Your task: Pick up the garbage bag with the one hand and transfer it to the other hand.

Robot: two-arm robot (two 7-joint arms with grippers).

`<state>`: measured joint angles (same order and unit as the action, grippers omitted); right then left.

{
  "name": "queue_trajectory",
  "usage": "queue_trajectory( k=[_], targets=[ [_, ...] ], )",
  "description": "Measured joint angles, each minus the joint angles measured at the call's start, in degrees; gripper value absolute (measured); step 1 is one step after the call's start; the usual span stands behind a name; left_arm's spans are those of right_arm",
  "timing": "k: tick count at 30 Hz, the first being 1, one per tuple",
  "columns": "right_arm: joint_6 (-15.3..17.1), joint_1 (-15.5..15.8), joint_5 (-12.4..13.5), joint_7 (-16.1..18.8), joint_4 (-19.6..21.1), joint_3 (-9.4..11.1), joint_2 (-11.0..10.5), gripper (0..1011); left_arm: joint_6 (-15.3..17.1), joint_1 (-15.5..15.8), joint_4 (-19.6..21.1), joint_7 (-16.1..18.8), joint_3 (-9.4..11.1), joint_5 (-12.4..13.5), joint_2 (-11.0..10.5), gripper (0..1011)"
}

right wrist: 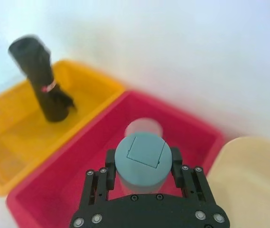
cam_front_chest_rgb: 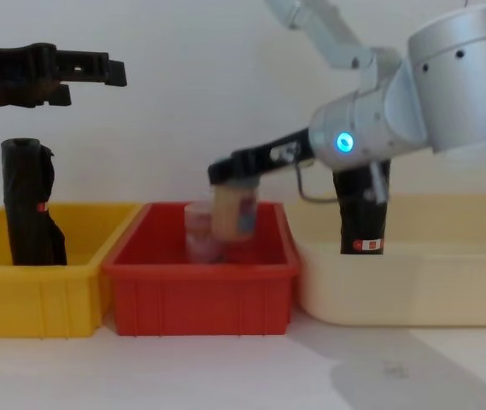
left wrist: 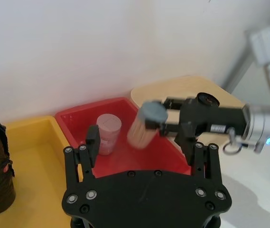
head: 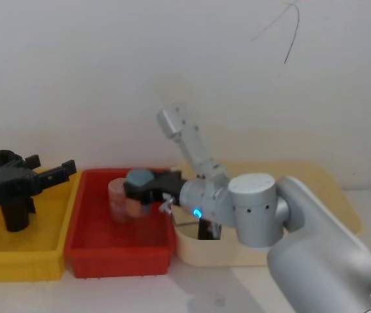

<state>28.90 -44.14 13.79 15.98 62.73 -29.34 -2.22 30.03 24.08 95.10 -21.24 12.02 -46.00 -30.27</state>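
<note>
Bag stands in the beige tray at centre-right, but right tool is clamped on a jar – nowhere to receive it – and the spread-open left tool, upper left, might grab the lumpy roll instead.

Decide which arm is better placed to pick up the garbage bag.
Left, probably: the left gripper hangs open and empty over the yellow bin. The right gripper, though nearer the garbage bag, is shut on a jar over the red bin.
</note>
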Motion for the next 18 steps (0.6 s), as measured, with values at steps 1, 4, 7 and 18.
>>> queue_trajectory(
  k=[1, 4, 7, 18],
  targets=[
    [-0.03, -0.07, 0.00, -0.15, 0.25, 0.25, -0.09, 664, 0.00, 0.00, 0.00, 0.00, 0.00, 0.00, 0.00, 1001],
    [-0.15, -0.76, -0.03, -0.74, 1.55, 1.58, -0.79, 664, 0.00, 0.00, 0.00, 0.00, 0.00, 0.00, 0.00, 1001],
    [-0.23, -1.42, -0.12, -1.24, 2.44, 2.67, -1.53, 664, 0.00, 0.00, 0.00, 0.00, 0.00, 0.00, 0.00, 1000],
    [-0.70, -2.85, -0.84, -2.39, 4.68, 6.07, -4.22, 761, 0.00, 0.00, 0.00, 0.00, 0.00, 0.00, 0.00, 1001]
  ],
)
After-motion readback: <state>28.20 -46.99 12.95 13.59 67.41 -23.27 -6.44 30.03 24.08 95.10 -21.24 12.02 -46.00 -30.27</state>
